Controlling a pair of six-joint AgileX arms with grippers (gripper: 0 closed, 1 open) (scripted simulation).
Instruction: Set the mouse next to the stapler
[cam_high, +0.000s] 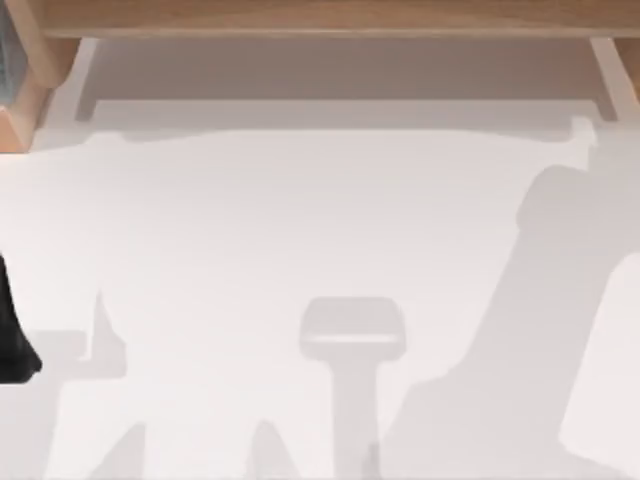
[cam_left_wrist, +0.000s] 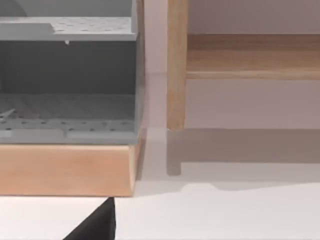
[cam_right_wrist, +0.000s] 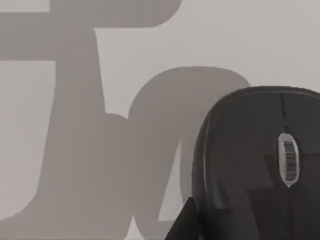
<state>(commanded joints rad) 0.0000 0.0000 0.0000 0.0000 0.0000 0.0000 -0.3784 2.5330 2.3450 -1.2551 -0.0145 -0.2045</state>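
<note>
Close under the right wrist camera lies the mouse (cam_right_wrist: 250, 165). It is black and glossy, flat on the white table (cam_high: 300, 220), with a grey ribbed scroll wheel (cam_right_wrist: 288, 160) on its midline. The right gripper is just by the mouse. Whether its jaws are wide, narrow or closed cannot be told, nor whether they touch the mouse. A dark wedge (cam_right_wrist: 185, 220) sits beside the mouse's flank; cannot tell what it is. Broad grey shadows fall across the table next to the mouse.

From above, the right arm (cam_high: 605, 370) is out of view. The left arm (cam_high: 12, 335) is a dark shape at the left edge, parked. The left gripper's jaw state cannot be told either. The tabletop carries arm shadows and a T-shaped shadow near the middle.

Farther off, the left wrist view faces a grey perforated tray (cam_left_wrist: 65, 90) with two levels. It sits on a light wooden base (cam_left_wrist: 65, 170). Just beside it stands a wooden post (cam_left_wrist: 176, 65), upright, with a wooden shelf board (cam_left_wrist: 250, 55) running from it. At the far edge in the top view runs a wooden shelf (cam_high: 320, 15).
</note>
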